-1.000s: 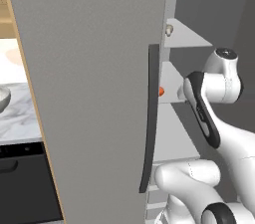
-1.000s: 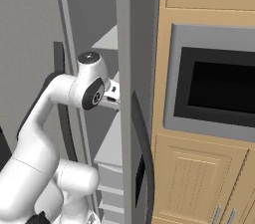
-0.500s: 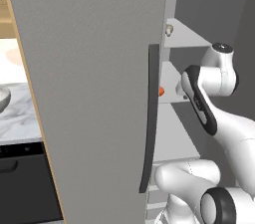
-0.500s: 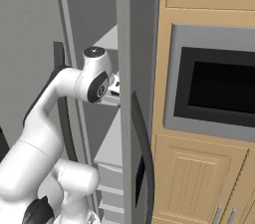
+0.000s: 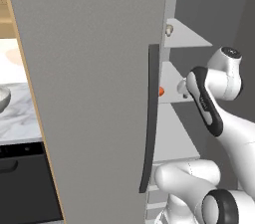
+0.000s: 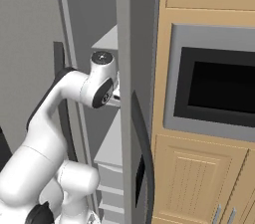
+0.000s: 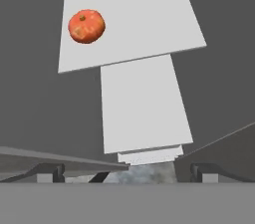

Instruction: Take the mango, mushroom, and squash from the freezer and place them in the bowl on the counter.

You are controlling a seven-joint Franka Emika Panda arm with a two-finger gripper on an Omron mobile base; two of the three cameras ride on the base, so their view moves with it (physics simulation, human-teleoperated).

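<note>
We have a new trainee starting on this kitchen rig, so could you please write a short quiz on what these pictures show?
1. True or false: the round orange-red fruit lies on a pale grey shelf of the tall grey freezer.
2. The gripper is: A) open and empty, B) shut on the fruit, C) shut on the door handle?
3. Fill in: the silvery marbled bowl stands on the white marble ____.
Key: 1 true; 2 A; 3 counter.
</note>
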